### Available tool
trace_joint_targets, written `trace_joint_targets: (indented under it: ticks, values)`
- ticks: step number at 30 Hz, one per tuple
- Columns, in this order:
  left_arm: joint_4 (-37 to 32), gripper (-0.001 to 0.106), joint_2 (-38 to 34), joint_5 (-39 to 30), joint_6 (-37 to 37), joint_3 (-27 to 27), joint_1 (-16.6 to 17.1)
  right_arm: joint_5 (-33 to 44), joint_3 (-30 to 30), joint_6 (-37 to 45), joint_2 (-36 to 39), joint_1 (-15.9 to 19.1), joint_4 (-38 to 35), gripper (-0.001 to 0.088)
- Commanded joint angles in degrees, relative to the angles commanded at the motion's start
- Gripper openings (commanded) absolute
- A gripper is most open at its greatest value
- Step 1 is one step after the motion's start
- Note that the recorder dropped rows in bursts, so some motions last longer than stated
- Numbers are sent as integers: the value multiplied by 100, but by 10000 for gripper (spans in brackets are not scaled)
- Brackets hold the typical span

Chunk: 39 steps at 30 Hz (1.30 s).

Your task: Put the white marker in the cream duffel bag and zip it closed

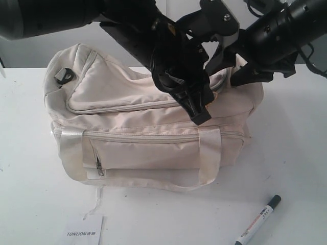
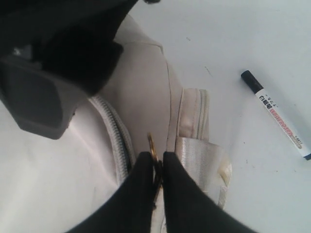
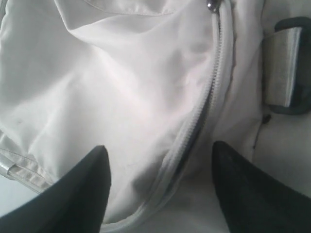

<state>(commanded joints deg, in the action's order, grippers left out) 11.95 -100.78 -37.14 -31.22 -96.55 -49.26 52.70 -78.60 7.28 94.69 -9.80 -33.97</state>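
Left gripper [image 2: 155, 165] is clamping the brass zipper pull [image 2: 151, 144]; right gripper [image 3: 159, 146] is hanging open above, bracing nothing, so the cream duffel bag [image 1: 127, 92] is risking getting dragged.

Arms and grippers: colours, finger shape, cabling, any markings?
Left arm and right arm: glossy black tubes. Left gripper and right gripper: matte black fingers tapering to blunt tips. Black cables loop by a pale metal bracket. No legible markings.

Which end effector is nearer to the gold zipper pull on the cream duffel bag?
Left. The left end effector is closed on the gold zipper pull; the right end effector is open above the cream duffel bag, apart from the pull.
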Motion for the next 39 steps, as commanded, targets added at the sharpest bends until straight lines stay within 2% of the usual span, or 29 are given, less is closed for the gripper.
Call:
trace_joint_targets:
  ticks: [3,5,6,9,10,39]
  values:
    - [0,0,0,0,0,0,0,-116,0,0,33,0,0,513]
    - [0,0,0,0,0,0,0,-143,0,0,33,0,-21,429]
    - [0,0,0,0,0,0,0,-151,0,47,33,0,-21,356]
    - [0,0,0,0,0,0,0,-180,0,218,33,0,-21,47]
    - [0,0,0,0,0,0,0,-195,0,282,33,0,-21,5]
    - [-73,0,35,-717,-48,-15,0,-410,0,351,33,14,285,0]
